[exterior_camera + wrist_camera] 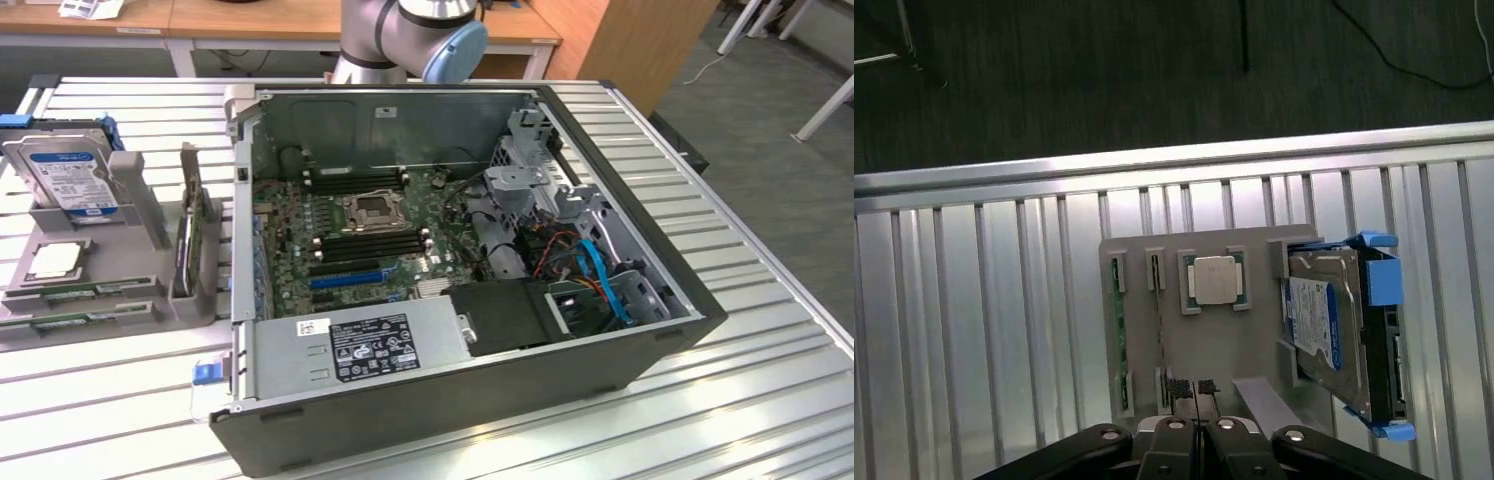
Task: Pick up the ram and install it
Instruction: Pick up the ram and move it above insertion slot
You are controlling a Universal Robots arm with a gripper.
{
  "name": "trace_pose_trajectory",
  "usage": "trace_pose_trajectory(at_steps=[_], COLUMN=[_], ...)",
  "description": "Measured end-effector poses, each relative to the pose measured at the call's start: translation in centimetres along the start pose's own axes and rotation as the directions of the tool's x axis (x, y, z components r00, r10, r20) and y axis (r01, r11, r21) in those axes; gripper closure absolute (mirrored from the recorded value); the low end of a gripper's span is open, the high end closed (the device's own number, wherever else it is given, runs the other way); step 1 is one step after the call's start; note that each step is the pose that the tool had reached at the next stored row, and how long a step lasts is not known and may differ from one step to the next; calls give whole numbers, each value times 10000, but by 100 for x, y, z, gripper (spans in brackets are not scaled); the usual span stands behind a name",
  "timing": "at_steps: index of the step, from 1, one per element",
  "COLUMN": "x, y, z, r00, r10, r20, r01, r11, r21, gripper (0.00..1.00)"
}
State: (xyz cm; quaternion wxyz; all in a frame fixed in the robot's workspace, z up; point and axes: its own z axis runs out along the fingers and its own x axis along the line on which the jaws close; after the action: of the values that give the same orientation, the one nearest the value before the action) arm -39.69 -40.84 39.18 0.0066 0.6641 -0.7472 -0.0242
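Slatted aluminium worktop [761, 400], well below the tool. Large black computer tower case [441, 425] lying on its side with the panel off, green motherboard [400, 225] exposed, well apart from the tool. Flat grey plastic parts holder [1254, 345] directly beneath the tool. Silver hard drive with a blue-white label [1319, 320] standing in the holder, off to one side of the tool. Square silver processor chip [1214, 278] just ahead of the tips. Long, thin green ram stick [1120, 330] seated in a narrow holder slot, ahead of the tips and offset to the side opposite the drive, untouched. Black two-fingered tool [1192, 392] closed, tips together, nothing seen between them. Judged an early stage: ram not yet picked up, no part of the install done, pickup and seating on the motherboard both left.
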Motion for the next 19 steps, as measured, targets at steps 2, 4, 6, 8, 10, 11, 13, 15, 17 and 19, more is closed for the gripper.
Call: trace_pose_trajectory(at_steps=[2,4,6,8,10,11,13,15,17,19], x=[0,0,0,0,0,0,0,0,0,0], y=[0,0,0,0,0,0,0,0,0,0], z=[0,0,0,0,0,0,0,0,0,0], r00=[10000,10000,9999,9989,9971,9966,9965,9965,9960,9953], r10=[0,-6,-154,-470,-762,-827,-838,-839,-893,-969], r20=[0,0,-7,-20,-33,-36,-37,-37,-39,-42], r01=[0,6,154,470,762,827,838,839,893,969], r11=[10000,10000,9999,9989,9971,9966,9965,9965,9960,9953], r21=[0,0,-1,-9,-17,-18,-19,-19,-19,-21], gripper=[90,90,90,90,90,90,90,90,90,90])
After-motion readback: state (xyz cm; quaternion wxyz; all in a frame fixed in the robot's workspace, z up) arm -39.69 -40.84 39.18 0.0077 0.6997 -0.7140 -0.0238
